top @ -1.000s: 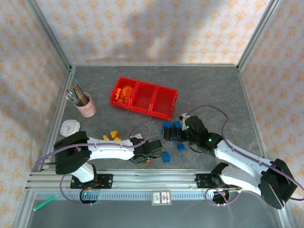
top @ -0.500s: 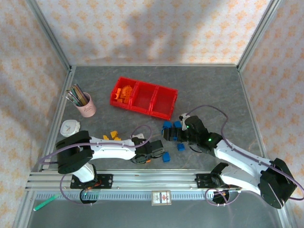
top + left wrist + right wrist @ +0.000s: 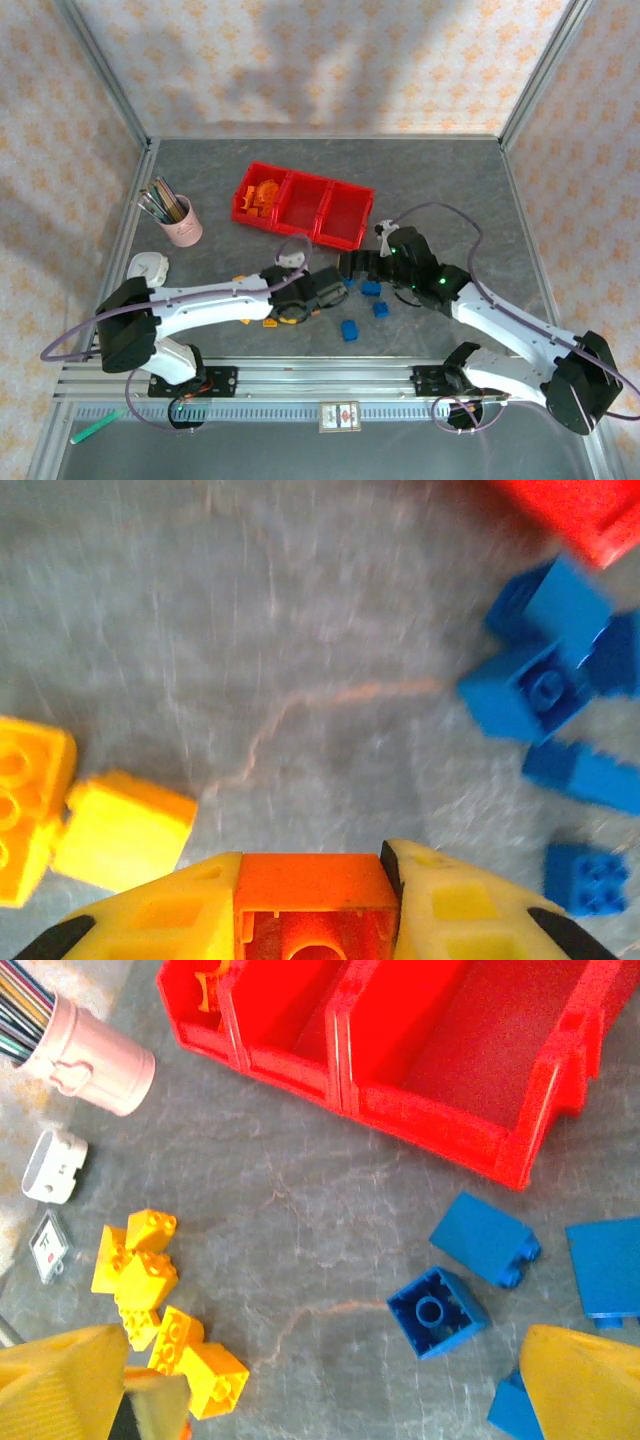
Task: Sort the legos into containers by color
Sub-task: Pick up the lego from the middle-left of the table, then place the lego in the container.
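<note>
My left gripper [image 3: 312, 868] is shut on an orange lego [image 3: 313, 885], which sits squarely between its yellow fingers [image 3: 455, 895] above the table. From above, the left gripper [image 3: 328, 290] is mid-table, close to my right gripper [image 3: 352, 265]. My right gripper [image 3: 320, 1400] is open with nothing between its fingers, hovering over the blue legos [image 3: 435, 1310]. More blue legos [image 3: 371, 288] lie scattered around it, and yellow legos [image 3: 140, 1260] sit to the left. The red containers [image 3: 345, 235] stand just beyond; the left bin holds orange legos [image 3: 262, 193].
A pink cup [image 3: 185, 228] full of pens stands at the left. A small white object [image 3: 147, 267] lies near it. Metal frame rails border the table on all sides, and the two arms sit close together at the middle.
My left gripper has closed on the orange lego and carried it away from the near edge toward the containers. My right gripper has shifted slightly toward the bins.
</note>
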`<state>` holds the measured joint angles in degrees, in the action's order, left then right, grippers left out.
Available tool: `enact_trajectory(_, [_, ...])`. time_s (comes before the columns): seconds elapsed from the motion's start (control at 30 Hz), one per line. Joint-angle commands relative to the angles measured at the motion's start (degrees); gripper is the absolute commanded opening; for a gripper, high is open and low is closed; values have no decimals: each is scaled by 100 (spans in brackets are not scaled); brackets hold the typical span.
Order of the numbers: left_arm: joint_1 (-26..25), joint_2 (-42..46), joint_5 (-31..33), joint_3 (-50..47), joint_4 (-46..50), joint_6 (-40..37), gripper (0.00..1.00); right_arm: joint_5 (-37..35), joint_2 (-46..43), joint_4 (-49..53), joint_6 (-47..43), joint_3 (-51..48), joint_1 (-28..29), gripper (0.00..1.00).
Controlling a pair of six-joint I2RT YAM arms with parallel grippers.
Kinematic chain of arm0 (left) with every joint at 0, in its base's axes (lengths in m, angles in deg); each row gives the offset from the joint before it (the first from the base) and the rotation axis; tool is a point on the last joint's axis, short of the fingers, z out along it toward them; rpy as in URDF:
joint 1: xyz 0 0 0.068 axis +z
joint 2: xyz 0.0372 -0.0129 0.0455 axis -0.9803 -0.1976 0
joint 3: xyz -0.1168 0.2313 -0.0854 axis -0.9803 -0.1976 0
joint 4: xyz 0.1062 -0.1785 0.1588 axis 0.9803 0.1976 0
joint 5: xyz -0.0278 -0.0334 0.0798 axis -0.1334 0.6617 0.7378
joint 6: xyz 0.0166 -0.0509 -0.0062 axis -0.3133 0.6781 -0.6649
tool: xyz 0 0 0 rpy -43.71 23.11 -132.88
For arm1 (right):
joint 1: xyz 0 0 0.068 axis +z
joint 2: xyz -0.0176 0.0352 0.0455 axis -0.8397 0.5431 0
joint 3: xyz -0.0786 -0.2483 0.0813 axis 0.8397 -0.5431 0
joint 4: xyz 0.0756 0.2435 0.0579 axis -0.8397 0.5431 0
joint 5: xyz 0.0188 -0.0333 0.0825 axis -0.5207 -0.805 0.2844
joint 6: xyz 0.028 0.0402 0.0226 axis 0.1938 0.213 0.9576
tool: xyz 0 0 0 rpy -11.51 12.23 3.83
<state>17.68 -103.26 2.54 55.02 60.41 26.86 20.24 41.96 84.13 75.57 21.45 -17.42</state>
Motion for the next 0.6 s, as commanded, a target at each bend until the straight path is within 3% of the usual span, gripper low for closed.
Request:
enact_trajectory(0.0, [633,203,631,387,646,-1036,34,-380,174,45,31,363,-49,100])
enact_trajectory(0.17, [2012,150,596,620,153,-2427,34,-550,607,-13,263,767,-74,100])
enact_trajectory(0.33, [3322,-480,266,1250,-459,-3624,33,-585,1100,-75,445,1098,-101,100])
enact_trajectory(0.57, [4294,-1739,-98,2355,-899,-4582,33,-720,1414,-84,566,1270,-110,100])
